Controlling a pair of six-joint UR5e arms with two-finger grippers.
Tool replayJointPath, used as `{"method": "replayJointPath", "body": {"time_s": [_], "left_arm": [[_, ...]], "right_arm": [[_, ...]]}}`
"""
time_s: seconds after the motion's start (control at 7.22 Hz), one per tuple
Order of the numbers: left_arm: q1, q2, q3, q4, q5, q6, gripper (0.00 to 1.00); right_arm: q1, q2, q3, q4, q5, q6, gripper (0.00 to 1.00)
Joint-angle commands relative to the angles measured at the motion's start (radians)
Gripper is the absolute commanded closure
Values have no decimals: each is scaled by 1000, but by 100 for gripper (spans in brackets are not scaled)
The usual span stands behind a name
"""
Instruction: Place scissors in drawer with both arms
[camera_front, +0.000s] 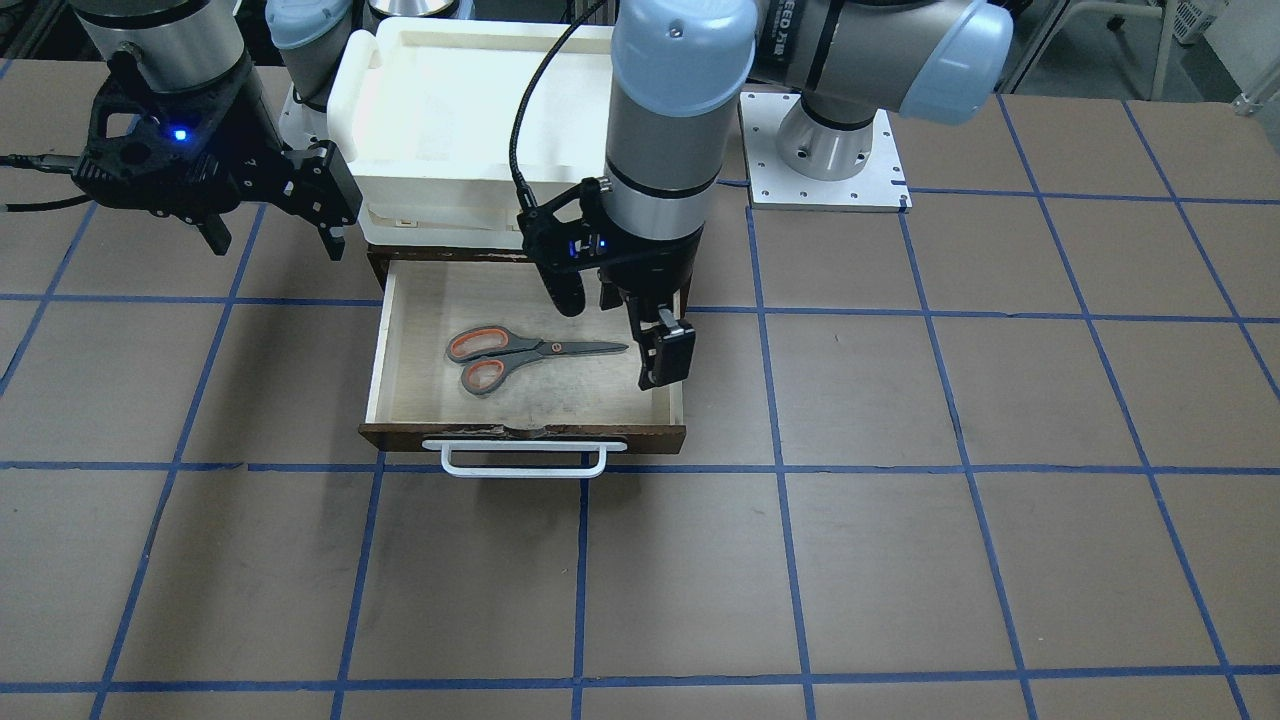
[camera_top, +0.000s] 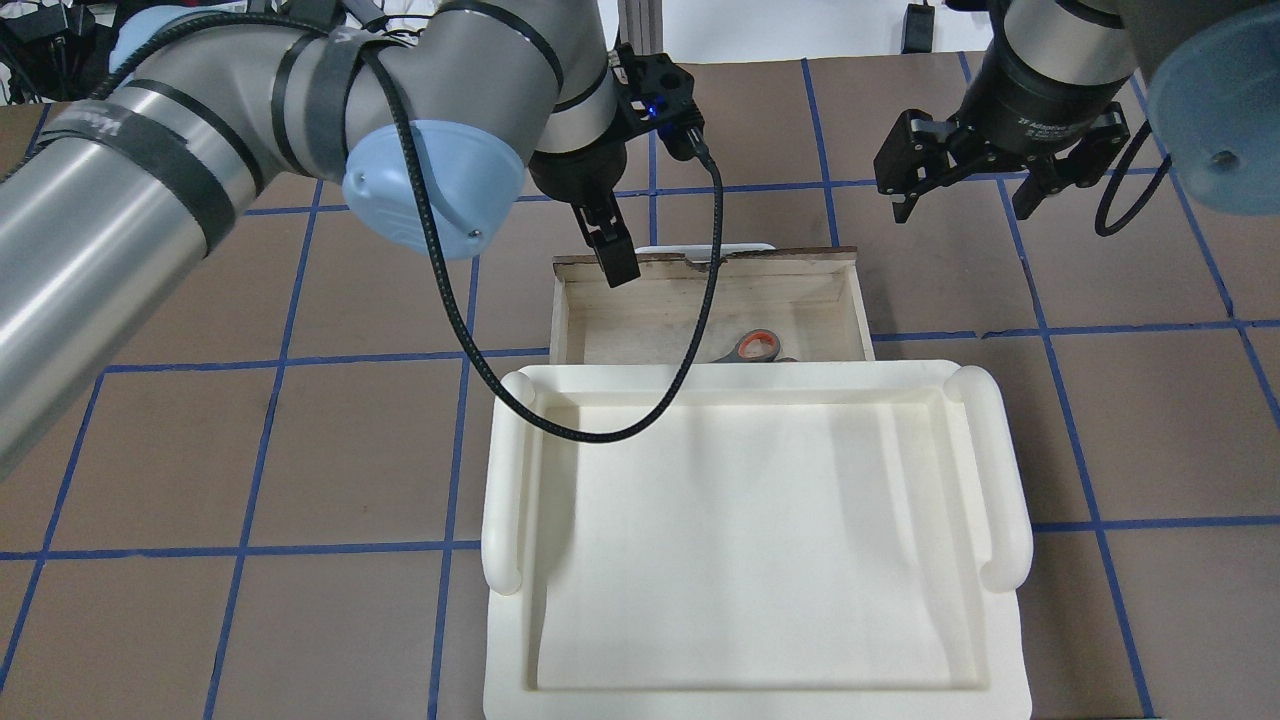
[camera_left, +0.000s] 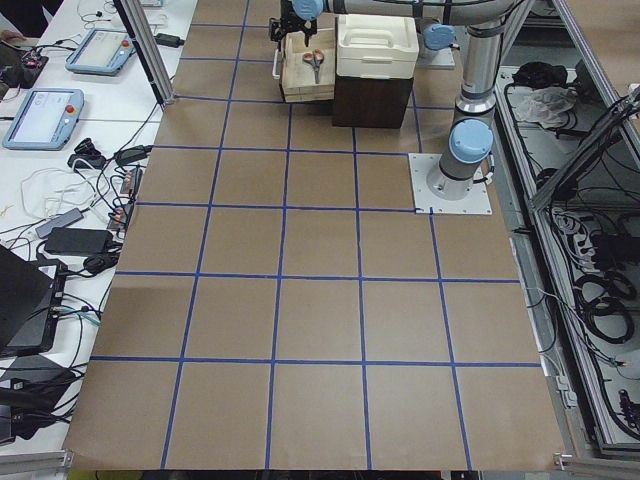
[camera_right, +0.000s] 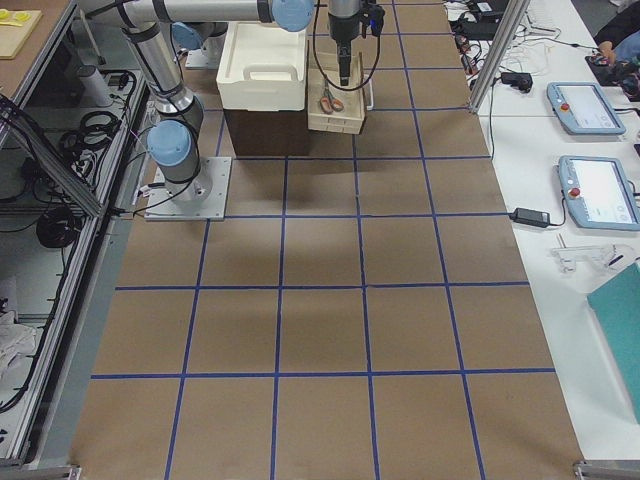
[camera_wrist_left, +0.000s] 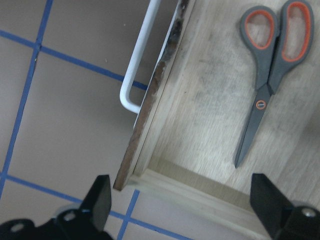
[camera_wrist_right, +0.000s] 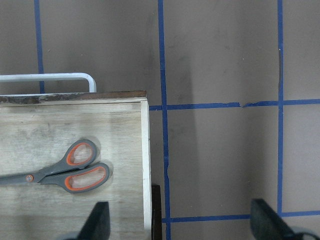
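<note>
The scissors (camera_front: 520, 355) lie flat inside the open drawer (camera_front: 520, 435), blades closed, orange-lined loops toward my right arm's side. They also show in the left wrist view (camera_wrist_left: 270, 85), the right wrist view (camera_wrist_right: 65, 172) and partly in the overhead view (camera_top: 755, 347). My left gripper (camera_front: 620, 325) is open and empty. It hangs over the drawer's end near the blade tips (camera_wrist_left: 182, 210), clear of the scissors. My right gripper (camera_front: 272, 230) is open and empty, above the table beside the drawer's other end (camera_top: 965, 195).
A white plastic tray (camera_top: 760, 540) sits on the cabinet above the drawer and hides most of the drawer from overhead. The left arm's black cable (camera_top: 600, 430) loops over the tray. The drawer's white handle (camera_front: 525, 458) faces the operators' side. The brown table has blue grid lines.
</note>
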Motion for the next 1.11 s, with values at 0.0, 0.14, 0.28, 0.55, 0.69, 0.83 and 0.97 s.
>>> {"method": "replayJointPath", "body": {"time_s": [0.0, 0.14, 0.28, 0.55, 0.69, 0.83, 0.97], "left_arm": [[84, 52, 2, -25, 4, -216, 0], [127, 79, 1, -52, 4, -311, 0], [151, 104, -1, -86, 7, -455, 0], [206, 135, -18, -123, 48, -655, 0], [217, 164, -29, -170, 51, -720, 0], [226, 184, -33, -187, 54, -722, 0], [264, 193, -35, -189, 51, -732, 0]], "right_arm": [[0, 0, 0, 0, 0, 0, 0], [0, 0, 0, 0, 0, 0, 0], [0, 2, 0, 0, 0, 0, 0], [0, 0, 0, 0, 0, 0, 0], [0, 2, 0, 0, 0, 0, 0], [0, 2, 0, 0, 0, 0, 0], [0, 2, 0, 0, 0, 0, 0]]}}
